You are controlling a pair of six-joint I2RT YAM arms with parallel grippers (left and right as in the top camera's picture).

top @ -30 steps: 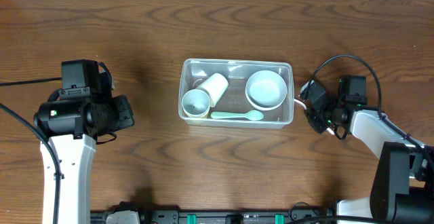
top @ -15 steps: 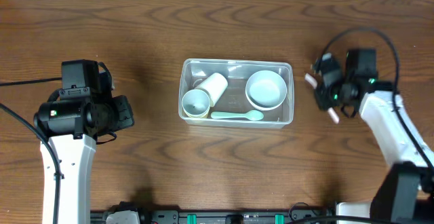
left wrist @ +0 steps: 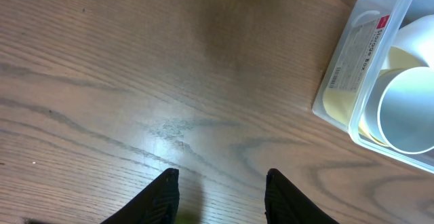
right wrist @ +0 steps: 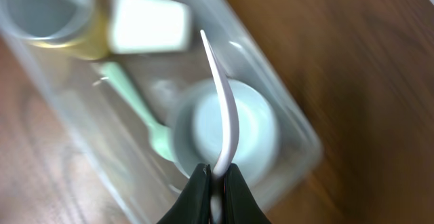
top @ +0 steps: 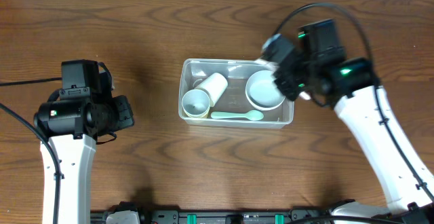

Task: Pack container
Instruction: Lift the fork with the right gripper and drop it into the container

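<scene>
The clear rectangular container (top: 236,62) sits at the table's centre. It holds a white cup on its side (top: 214,87), a white cup in a yellow bowl (top: 195,103), a white bowl (top: 265,89) and a mint green spoon (top: 237,116). My right gripper (top: 283,73) hovers over the container's right end, shut on a white spoon (right wrist: 224,115) held edge-on above the white bowl (right wrist: 251,132). In the right wrist view the jaws (right wrist: 217,176) pinch the spoon's handle. My left gripper (left wrist: 220,183) is open and empty over bare wood, left of the container (left wrist: 352,68).
The table is dark brown wood. The left arm (top: 74,112) stands at the left, well apart from the container. A black cable (top: 352,27) loops above the right arm. A white label shows on the container's left wall (left wrist: 356,54).
My right arm has swung up and left from the table's right side, carrying the white spoon over the container's right end. The left arm has not moved.
</scene>
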